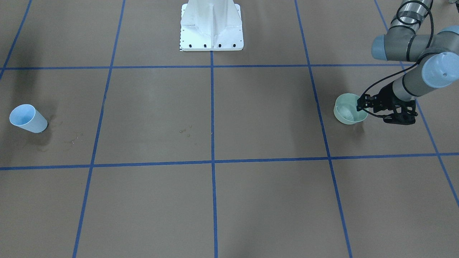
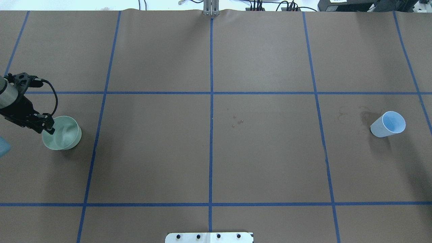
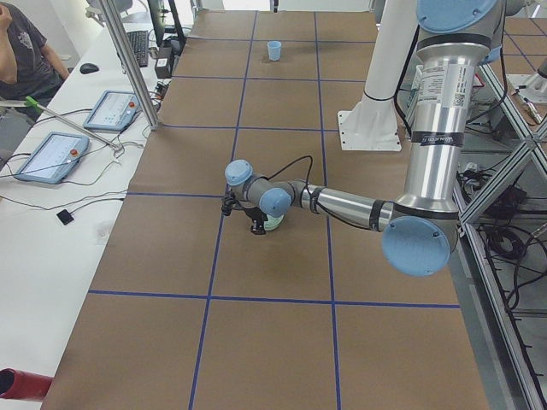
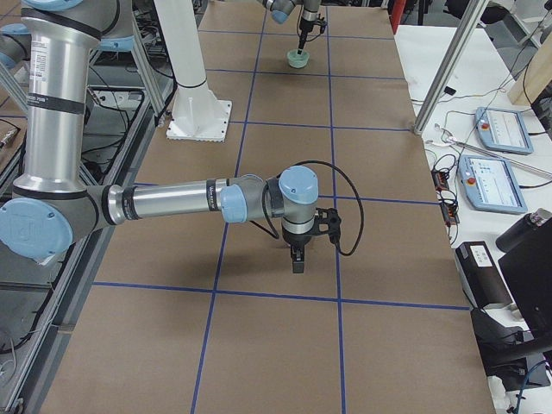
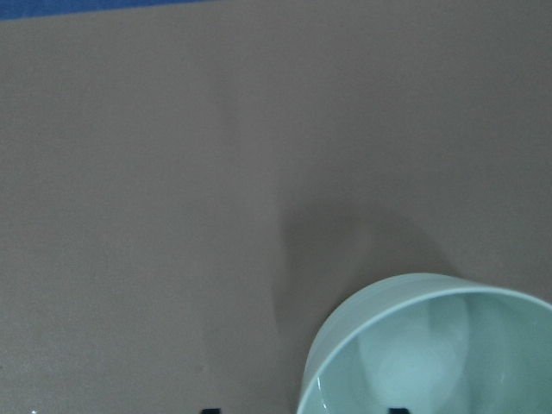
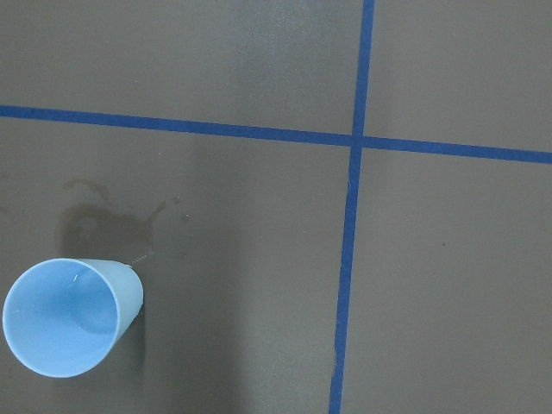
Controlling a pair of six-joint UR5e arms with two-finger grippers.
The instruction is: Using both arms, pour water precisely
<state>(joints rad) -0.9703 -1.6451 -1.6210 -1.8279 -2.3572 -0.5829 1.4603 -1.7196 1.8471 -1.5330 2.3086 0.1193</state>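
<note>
Pale swirl of water in the green cup, standing toward the left end of the counter. Cup rim flanked by the left claw, fingers parted, one outside the wall and one over the inside, not pinching. Farther out, a few droplets near mid-counter. At the opposite end, a blue cup beside a damp stain. Right claw pointing down above the counter; cannot tell whether parted or closed.
</note>
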